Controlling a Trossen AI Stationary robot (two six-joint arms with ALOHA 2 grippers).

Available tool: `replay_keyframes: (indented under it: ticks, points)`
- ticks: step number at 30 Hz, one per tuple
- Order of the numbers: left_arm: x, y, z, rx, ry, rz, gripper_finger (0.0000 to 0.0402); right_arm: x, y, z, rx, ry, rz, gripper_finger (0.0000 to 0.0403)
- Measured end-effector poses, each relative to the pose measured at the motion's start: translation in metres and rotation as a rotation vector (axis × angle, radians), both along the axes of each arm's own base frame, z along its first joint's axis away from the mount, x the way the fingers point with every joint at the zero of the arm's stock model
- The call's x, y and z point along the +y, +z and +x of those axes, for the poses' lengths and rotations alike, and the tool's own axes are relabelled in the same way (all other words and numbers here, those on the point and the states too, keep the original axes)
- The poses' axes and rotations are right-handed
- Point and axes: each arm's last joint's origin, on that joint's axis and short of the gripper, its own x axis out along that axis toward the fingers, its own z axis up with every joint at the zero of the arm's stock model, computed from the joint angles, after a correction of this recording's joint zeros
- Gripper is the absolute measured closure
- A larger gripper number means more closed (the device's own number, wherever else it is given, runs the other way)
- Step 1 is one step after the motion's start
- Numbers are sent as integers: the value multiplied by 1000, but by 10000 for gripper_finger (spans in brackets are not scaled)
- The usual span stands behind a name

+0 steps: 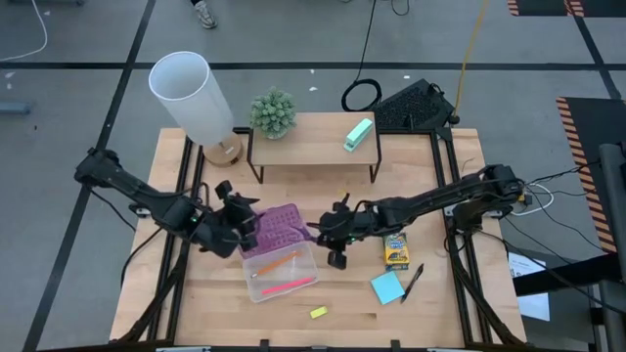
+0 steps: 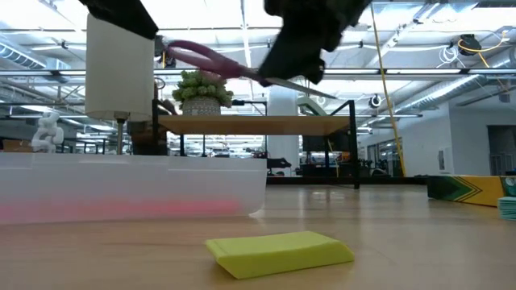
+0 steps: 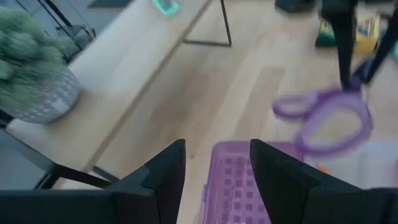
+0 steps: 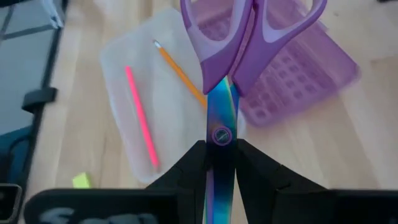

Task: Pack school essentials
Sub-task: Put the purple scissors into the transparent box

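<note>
**Scissors carried over the open case**

My right gripper [image 4: 221, 163] is clamped on the blades of the purple-handled scissors [image 4: 249, 37], above the clear case [image 1: 284, 274] holding two pencils [image 4: 142, 118]. I would lower level, handles clear of the purple lid [image 1: 279, 227]. My left gripper [image 3: 217, 171], fingers apart, waits beside the lid.

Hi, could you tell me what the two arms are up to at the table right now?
The right gripper holds the purple-handled scissors by the blades, in the air above the clear case, where a pink pencil and an orange pencil already lie. The left gripper sits open at the case's purple lid. The crayon box, blue sticky-note pad, black pen and yellow eraser lie on the table, unpacked.
</note>
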Motion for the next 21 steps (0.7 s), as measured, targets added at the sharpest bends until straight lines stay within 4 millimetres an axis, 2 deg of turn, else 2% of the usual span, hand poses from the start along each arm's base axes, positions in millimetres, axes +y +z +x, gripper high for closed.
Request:
replay_keyframes:
  ticks: [11,15,21]
  points:
    - [-11,8,-14,-74,-26,14,218,33,-20,62,6,103,34,337]
    - [-12,8,-14,-74,-29,14,218,45,-26,84,-60,136,64,337]
    - [-12,8,-14,-74,-29,15,218,53,-43,103,-63,160,63,337]
